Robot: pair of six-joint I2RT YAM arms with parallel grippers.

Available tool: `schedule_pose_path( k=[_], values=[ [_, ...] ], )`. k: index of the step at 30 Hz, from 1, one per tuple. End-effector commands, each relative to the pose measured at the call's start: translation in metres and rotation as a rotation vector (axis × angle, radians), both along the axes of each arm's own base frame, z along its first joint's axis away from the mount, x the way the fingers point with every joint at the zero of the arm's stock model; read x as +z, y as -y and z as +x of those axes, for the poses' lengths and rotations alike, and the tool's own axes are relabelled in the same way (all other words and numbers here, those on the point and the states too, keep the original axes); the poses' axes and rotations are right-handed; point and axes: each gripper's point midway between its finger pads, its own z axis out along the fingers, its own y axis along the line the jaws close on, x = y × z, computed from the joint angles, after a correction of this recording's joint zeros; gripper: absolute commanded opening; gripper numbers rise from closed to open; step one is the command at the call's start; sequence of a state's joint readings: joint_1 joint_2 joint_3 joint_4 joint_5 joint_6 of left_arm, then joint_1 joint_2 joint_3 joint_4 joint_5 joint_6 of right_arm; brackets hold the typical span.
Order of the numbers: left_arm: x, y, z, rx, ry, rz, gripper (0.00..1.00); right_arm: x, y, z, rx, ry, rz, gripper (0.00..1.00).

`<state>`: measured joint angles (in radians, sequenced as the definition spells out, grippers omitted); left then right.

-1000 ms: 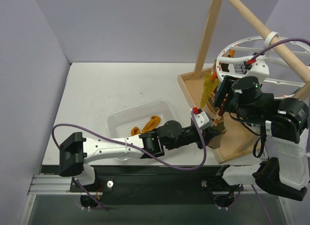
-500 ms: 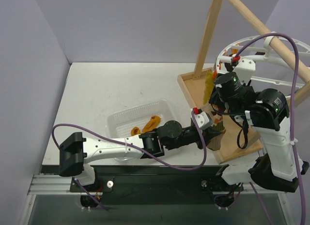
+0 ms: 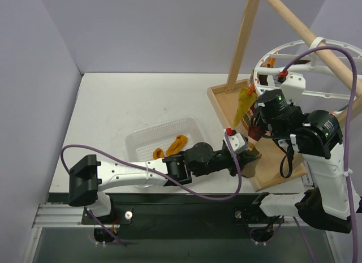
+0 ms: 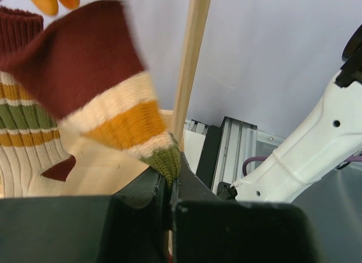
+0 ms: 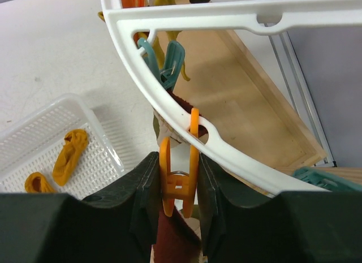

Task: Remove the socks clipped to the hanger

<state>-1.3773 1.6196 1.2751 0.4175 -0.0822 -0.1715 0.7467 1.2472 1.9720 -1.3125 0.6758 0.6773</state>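
The white hanger (image 3: pixel 317 48) hangs from the wooden pole at the right. My right gripper (image 3: pixel 257 123) is at its near rim (image 5: pixel 237 155), with both pads pressed on the handles of an orange clip (image 5: pixel 178 178). The maroon cuff of a striped sock (image 5: pixel 175 240) has come free of the clip. My left gripper (image 3: pixel 251 155) reaches in from below and is shut (image 4: pixel 169 181) on that sock's green leg stripe. A second striped sock (image 4: pixel 22 133) hangs beside it. A mustard sock (image 3: pixel 244 102) hangs from another orange clip (image 5: pixel 169 62).
A white perforated basket (image 3: pixel 141 139) on the table holds two mustard socks (image 3: pixel 176 143), and it also shows in the right wrist view (image 5: pixel 34 144). The wooden pole frame (image 3: pixel 243 39) stands on a wooden tray (image 3: pixel 277 167) under the hanger.
My right arm has moved slightly down near the ring, then settled with its jaws around the orange clip. My left gripper stays on the sock's leg, barely shifted.
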Motion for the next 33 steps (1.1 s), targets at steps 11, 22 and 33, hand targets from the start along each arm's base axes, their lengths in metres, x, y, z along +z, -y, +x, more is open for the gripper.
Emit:
schedule_pose_path(
  k=[11, 22, 33],
  values=[
    [0.017, -0.037, 0.004, 0.000, -0.066, -0.018, 0.00, 0.014, -0.005, 0.004, 0.082, 0.058, 0.061, 0.00],
    [0.007, -0.178, 0.094, 0.276, -0.245, -0.001, 0.00, 0.000, 0.008, -0.014, 0.053, 0.077, 0.131, 0.00],
    [-0.029, -0.258, 0.130, 0.493, -0.365, 0.105, 0.06, 0.009, -0.001, -0.018, 0.113, 0.076, 0.174, 0.00]
  ],
)
